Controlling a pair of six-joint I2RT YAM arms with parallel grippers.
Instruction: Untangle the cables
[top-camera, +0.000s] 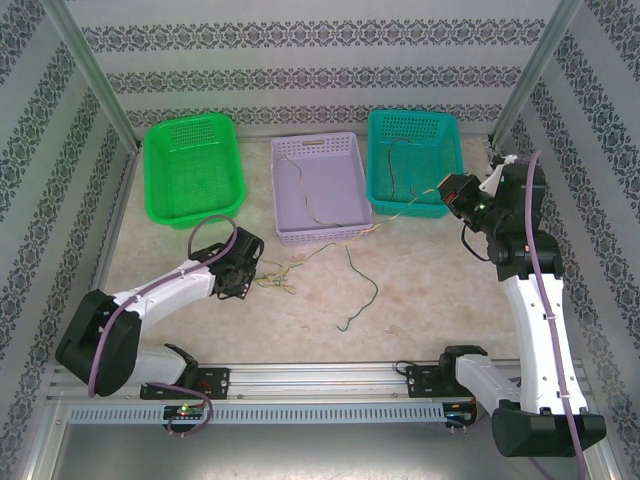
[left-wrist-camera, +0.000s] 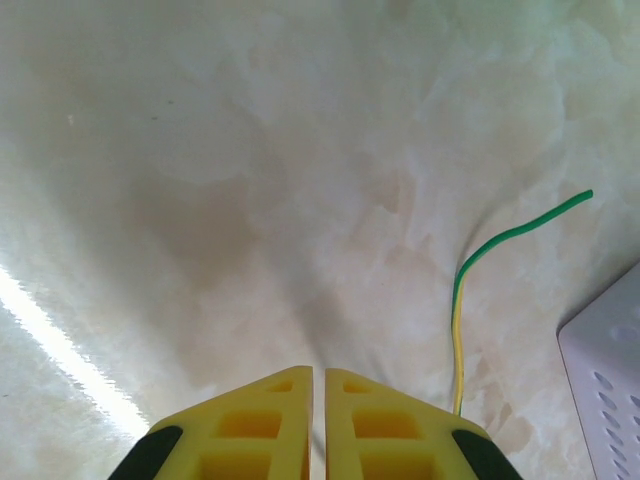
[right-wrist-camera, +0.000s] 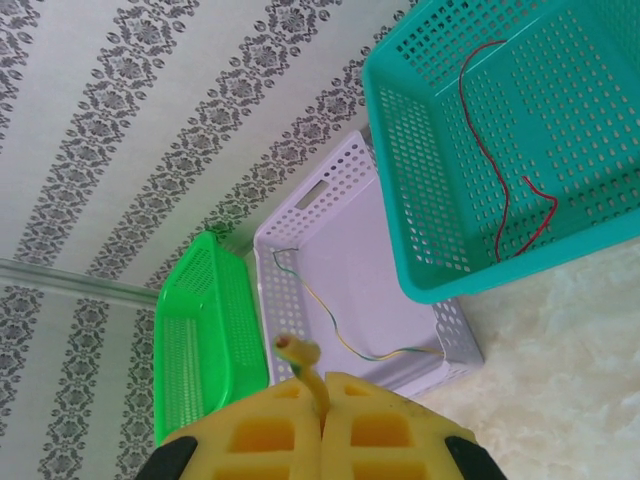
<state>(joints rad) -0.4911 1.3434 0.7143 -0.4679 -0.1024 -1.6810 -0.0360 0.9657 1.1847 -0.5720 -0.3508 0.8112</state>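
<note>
Top view: the left fingers (top-camera: 243, 268) sit low on the table (top-camera: 430, 280), just beside the tangled cables (top-camera: 283, 277), probably to pin the knot. The right fingers (top-camera: 452, 196) are raised near the teal basket (top-camera: 400, 207), apparently drawing one strand clear.

Left wrist: the fingers (left-wrist-camera: 295, 410) are closed, probably on a thin strand hidden from view. A green-yellow strand (left-wrist-camera: 460, 300) lies just beside them.

Right wrist: the fingers (right-wrist-camera: 305, 400) are closed on the end of a yellow cable (right-wrist-camera: 300, 352), with the lilac basket (right-wrist-camera: 345, 160) beyond.

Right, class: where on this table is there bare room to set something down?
Bare table between the green cable and the right arm; also between the green basket and the left arm. Crowded in front of the lilac basket, where tangled cables lie by the left gripper.
</note>
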